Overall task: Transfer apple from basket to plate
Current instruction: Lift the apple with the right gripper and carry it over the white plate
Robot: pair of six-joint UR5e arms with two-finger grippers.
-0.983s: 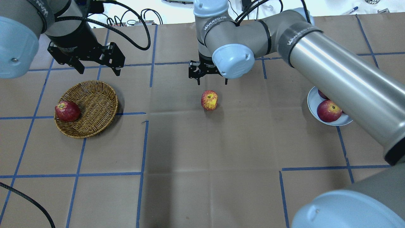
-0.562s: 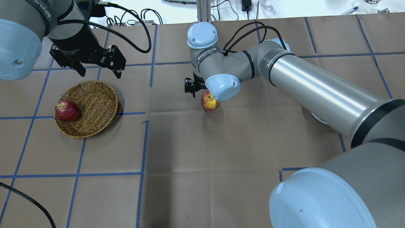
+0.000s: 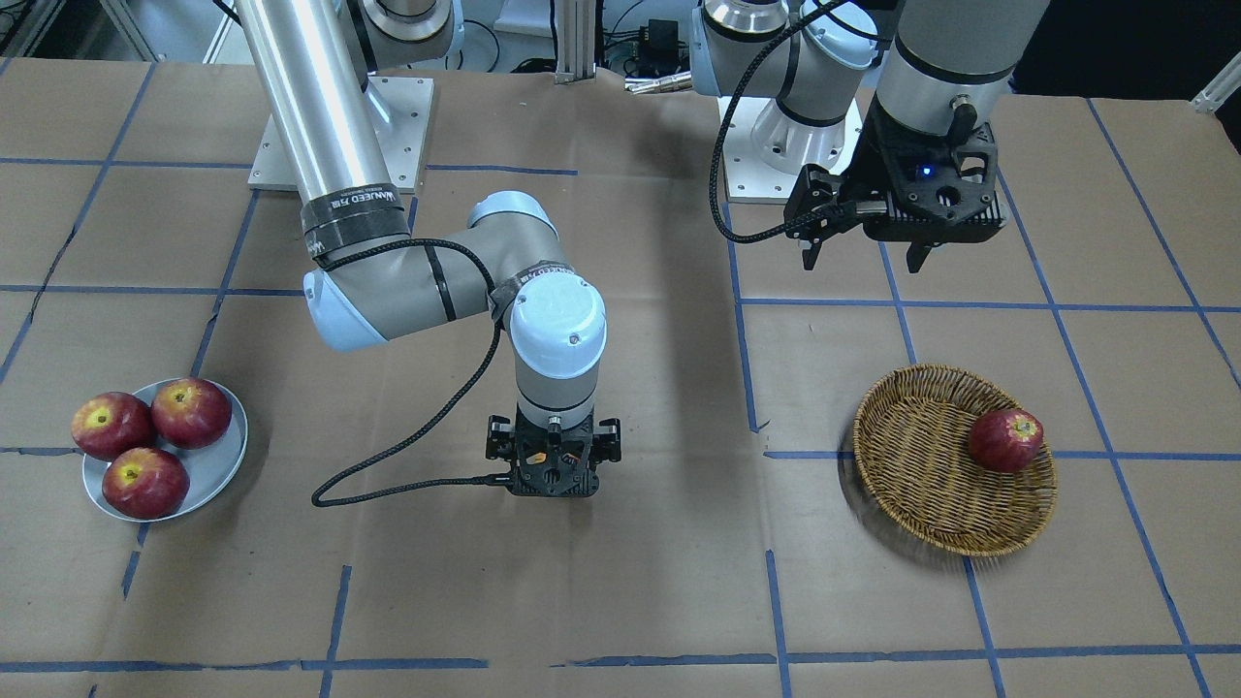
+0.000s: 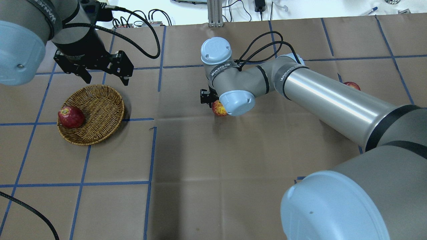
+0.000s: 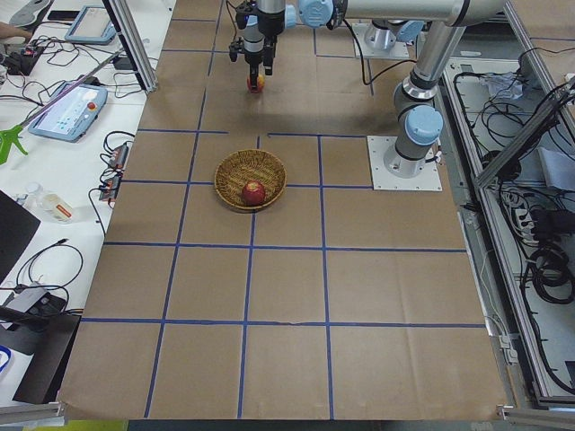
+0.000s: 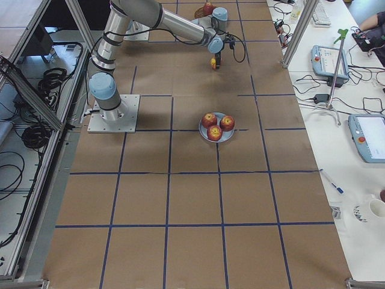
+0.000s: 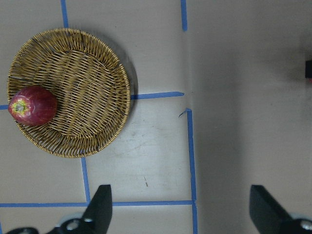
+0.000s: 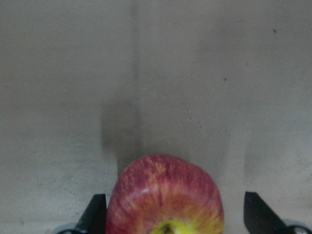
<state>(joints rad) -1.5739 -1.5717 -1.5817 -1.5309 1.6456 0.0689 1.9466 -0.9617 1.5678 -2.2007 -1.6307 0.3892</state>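
Observation:
The apple (image 8: pixel 165 195), pale red with yellow streaks, sits on the table's middle, outside the basket (image 4: pixel 100 106). In the overhead view only its edge (image 4: pixel 217 108) shows under my right wrist. My right gripper (image 3: pixel 553 480) is open and low around it, one finger (image 8: pixel 95 212) on each side, apart from the skin. My left gripper (image 4: pixel 107 81) is open and empty, above the table just behind the basket. The basket (image 3: pixel 921 456) holds one dark red apple (image 3: pixel 1006 439). The grey-blue plate (image 3: pixel 218 465) holds three dark red apples.
In the overhead view my right arm hides the plate; one of its apples (image 4: pixel 352 85) peeks over the arm. Brown paper with blue tape lines covers the table. The left wrist view shows the basket (image 7: pixel 78 83) and the dark apple (image 7: pixel 31 105) from above.
My right gripper has come down from above the pale apple until its fingers stand on both sides of it. My left gripper has barely moved. The apple has not moved.

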